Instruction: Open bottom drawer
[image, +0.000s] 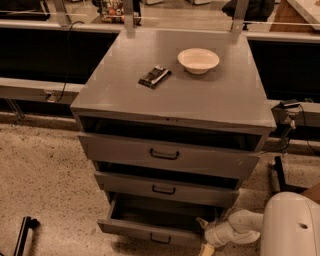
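Below, gripper (203, 235), jaws spread, beside open bottom drawer (145, 230); bowl (198, 60) on cabinet top (200, 102); speckled floor (45, 180).

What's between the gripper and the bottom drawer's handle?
Only bare grey front of the bottom drawer. The gripper is at its right end and the handle mid-front, in the camera view.

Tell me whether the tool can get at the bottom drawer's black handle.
Probably yes: the tool sits at the open bottom drawer's right front corner, with nothing visible between it and the handle.

The bottom drawer (134, 231) juts out below the middle drawer (200, 192), hand (204, 235) at its right end.
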